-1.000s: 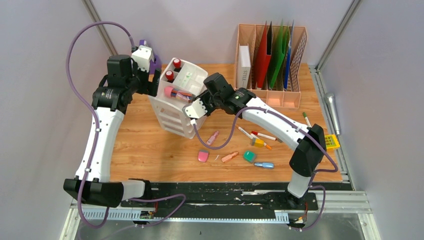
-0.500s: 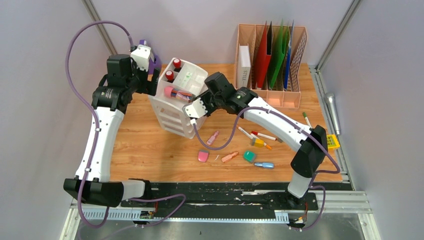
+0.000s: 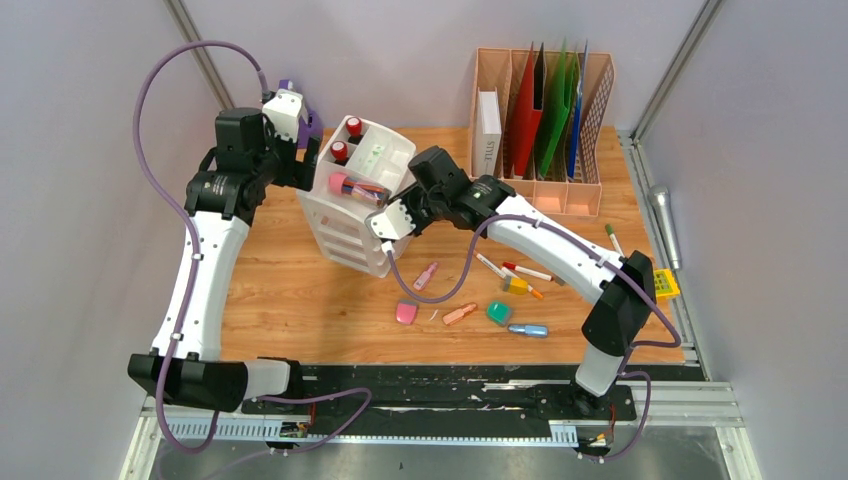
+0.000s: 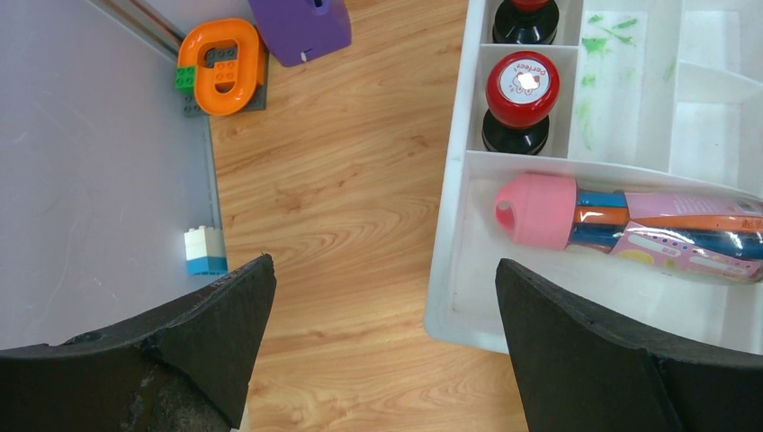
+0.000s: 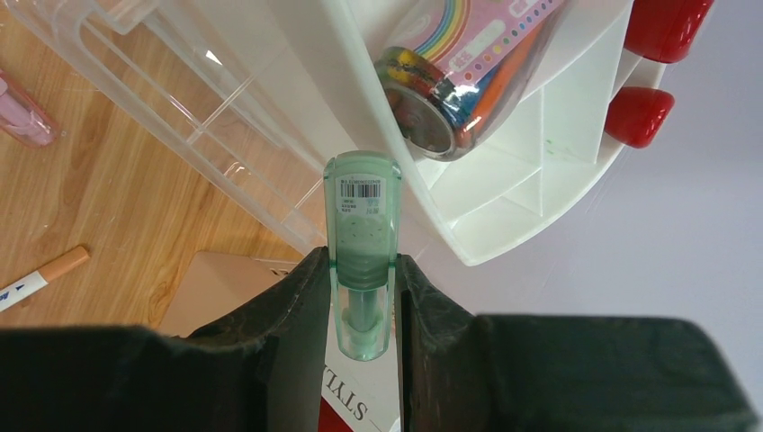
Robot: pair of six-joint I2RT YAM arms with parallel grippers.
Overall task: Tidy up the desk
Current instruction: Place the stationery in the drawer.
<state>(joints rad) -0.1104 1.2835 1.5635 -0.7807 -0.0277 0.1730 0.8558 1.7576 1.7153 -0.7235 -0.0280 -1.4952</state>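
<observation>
The worktop [image 3: 290,290], boxed in by grey walls [image 3: 80,200], carried a white organizer [image 3: 352,225] near its rear left corner. There the left tool [image 4: 382,270] hung wide open, empty. The right tool [image 5: 363,292] pinched a pale green plastic stick [image 5: 362,211] beside the organizer's top tray.

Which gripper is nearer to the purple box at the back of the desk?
Left. The left gripper hangs open close to the purple box; the right gripper, shut on a green tube, is across the white organizer from it.
</observation>
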